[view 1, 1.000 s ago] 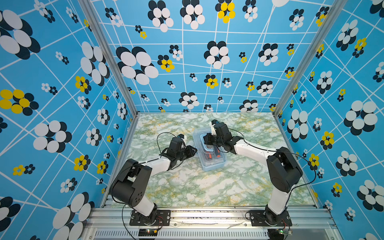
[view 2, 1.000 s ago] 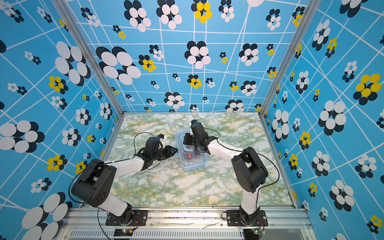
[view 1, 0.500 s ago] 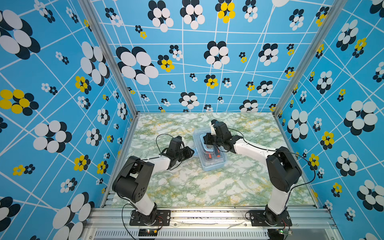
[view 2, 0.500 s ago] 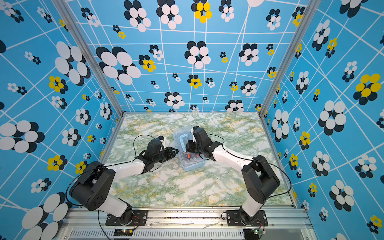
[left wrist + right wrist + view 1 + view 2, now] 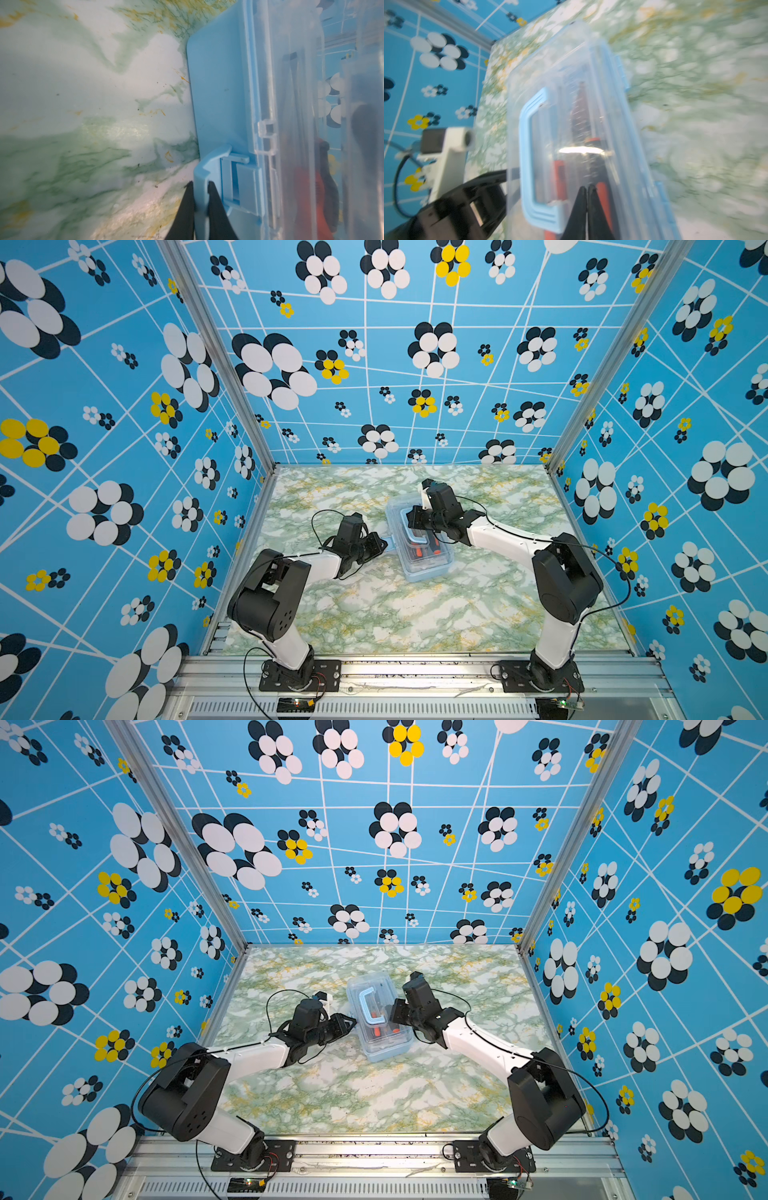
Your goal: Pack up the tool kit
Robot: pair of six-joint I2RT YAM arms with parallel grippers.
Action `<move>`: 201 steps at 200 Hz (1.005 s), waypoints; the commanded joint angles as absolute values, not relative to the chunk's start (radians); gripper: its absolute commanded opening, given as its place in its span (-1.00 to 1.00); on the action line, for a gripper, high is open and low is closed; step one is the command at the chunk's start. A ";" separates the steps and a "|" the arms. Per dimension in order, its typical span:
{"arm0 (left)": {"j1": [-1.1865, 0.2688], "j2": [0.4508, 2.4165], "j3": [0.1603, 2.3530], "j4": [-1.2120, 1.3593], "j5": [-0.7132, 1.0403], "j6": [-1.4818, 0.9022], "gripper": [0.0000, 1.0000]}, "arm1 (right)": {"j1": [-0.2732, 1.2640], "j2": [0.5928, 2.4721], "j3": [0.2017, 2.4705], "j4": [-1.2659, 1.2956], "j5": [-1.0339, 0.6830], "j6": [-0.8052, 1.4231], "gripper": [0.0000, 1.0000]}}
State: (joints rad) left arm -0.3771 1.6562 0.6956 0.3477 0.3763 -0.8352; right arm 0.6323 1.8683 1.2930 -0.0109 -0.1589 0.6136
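Note:
The tool kit (image 5: 428, 566) (image 5: 384, 1048) is a translucent light-blue box lying in the middle of the table, its clear lid down and its blue handle (image 5: 368, 1006) (image 5: 527, 158) on top. Orange-black screwdrivers (image 5: 424, 549) (image 5: 559, 180) show through the lid. My left gripper (image 5: 384, 541) (image 5: 353, 1022) (image 5: 200, 185) is shut on the blue side latch (image 5: 212, 164) of the box, the flap pinched between its two black fingers. My right gripper (image 5: 410, 516) (image 5: 392, 1011) (image 5: 586, 188) is shut with nothing in it, its tips over the lid beside the handle.
The green-and-white marble table (image 5: 415, 614) is closed in by blue flower-patterned walls (image 5: 124, 489) on three sides. An aluminium rail (image 5: 415, 672) carrying both arm bases runs along the front edge.
The left gripper has edged toward the box and closed on its side latch. The right gripper, shut all along, has stayed still over the lid. The box has stayed in place.

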 commanded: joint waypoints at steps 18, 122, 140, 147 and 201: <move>-0.370 1.585 0.693 0.399 0.422 -0.851 -0.77 | 0.666 2.005 1.194 -0.233 -0.219 0.589 -1.00; -0.380 1.506 0.677 0.371 0.426 -0.876 -0.47 | 0.665 2.005 1.202 -0.220 -0.236 0.586 -1.00; -0.387 1.503 0.680 0.366 0.423 -0.874 -0.37 | 0.664 2.003 1.200 -0.221 -0.236 0.586 -1.00; -0.390 1.505 0.682 0.369 0.423 -0.875 -0.36 | 0.665 2.003 1.200 -0.220 -0.236 0.586 -1.00; -0.418 1.496 0.689 0.375 0.417 -0.890 -0.35 | 0.665 2.002 1.184 -0.202 -0.247 0.594 -1.00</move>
State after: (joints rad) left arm -0.4042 1.5261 0.6693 0.3519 0.4046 -0.8806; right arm 0.6315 1.8668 1.2835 0.0101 -0.1680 0.6144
